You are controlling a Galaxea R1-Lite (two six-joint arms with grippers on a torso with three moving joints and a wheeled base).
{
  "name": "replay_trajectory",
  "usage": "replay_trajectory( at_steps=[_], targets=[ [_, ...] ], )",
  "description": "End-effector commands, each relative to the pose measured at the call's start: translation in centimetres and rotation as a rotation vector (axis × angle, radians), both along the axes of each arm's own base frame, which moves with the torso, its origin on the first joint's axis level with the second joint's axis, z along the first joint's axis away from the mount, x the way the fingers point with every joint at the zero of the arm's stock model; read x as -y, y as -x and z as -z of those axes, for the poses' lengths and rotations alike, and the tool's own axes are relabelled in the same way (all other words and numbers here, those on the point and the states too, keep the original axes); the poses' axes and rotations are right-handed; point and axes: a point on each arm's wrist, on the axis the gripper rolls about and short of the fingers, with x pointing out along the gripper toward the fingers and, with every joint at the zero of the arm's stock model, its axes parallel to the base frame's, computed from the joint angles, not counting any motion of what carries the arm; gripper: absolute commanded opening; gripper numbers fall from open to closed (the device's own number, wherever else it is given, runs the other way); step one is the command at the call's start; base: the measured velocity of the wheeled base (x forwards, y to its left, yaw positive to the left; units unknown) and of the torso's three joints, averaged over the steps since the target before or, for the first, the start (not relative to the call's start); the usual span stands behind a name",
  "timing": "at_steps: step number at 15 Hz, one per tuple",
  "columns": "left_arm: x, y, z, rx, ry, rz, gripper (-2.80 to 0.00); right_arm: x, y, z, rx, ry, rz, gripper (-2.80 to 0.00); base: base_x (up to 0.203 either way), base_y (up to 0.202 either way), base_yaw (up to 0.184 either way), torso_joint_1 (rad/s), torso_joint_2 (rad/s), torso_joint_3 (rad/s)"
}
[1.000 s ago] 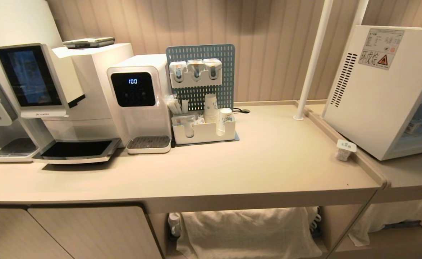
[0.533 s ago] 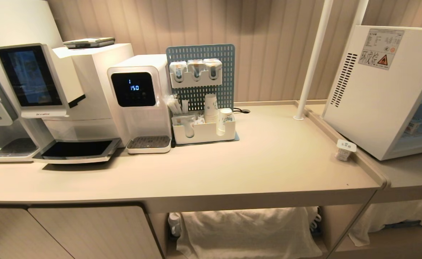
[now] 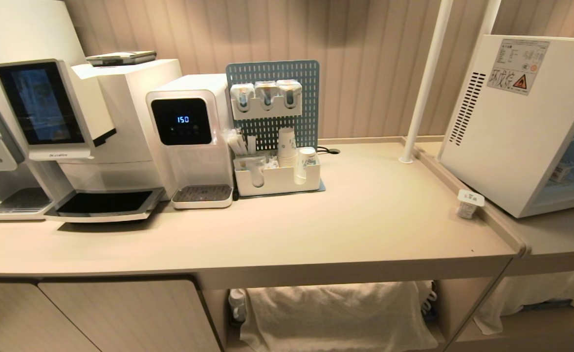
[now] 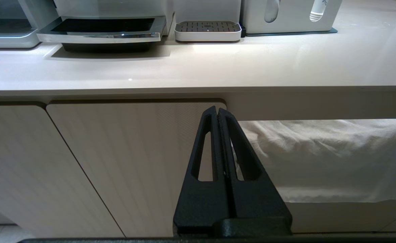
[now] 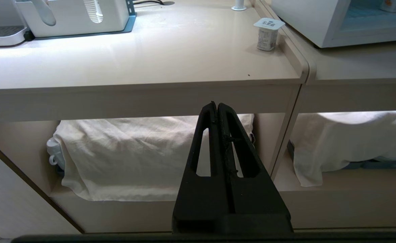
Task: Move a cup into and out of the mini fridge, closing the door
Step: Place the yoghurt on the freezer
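cup [image 3: 469,204], a small sealed one with a flat foil-like lid, stands upright on the counter [image 3: 355,230] near its right end, just by the raised lip where the next counter starts, and close to the fridge [image 3: 512,122]. it looks light and thin-walled, likely easy to dent or tip, so a gentle pinch across the body below the lid seems best; the lid overhangs the body and should stop it sliding down out of the pads. fridge sits on the lower right counter with its vented side turned this way; its front faces right and appears open, with a shelf and a small carton visible inside, though the door itself is out of sight. left gripper [image 4: 217,113] hangs below the counter edge before a cabinet front, jaws pressed together on nothing. right gripper [image 5: 217,107] hangs below the edge before the cloth-covered shelf, jaws also pressed together and empty. open counter lies wide to the cup's left; the lip and fridge wall crowd its right, so an approach from the front or left looks freest.
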Motion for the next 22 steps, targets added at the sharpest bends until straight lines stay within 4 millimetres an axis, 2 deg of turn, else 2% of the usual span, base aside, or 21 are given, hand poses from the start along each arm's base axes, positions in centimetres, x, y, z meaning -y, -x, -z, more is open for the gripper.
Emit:
replay_trajectory(
  at_steps=[1,5,22],
  targets=[
    [0.00,-0.01,0.04,-0.001,0.001,-0.001,-2.80,0.00,-0.01,-0.03,-0.004,-0.002,0.000,-2.80,0.000,0.000,0.000,0.000,0.00,0.000],
    [0.00,-0.01,0.04,-0.001,-0.001,-0.001,-2.80,0.00,0.00,-0.06,-0.003,-0.002,0.000,-2.80,0.001,-0.060,0.004,-0.001,0.00,0.002],
    [0.00,-0.01,0.04,-0.001,-0.001,-0.001,-2.80,0.00,0.00,-0.05,-0.004,-0.008,0.001,-2.80,0.000,-0.194,-0.001,0.003,0.00,0.002]
  ],
)
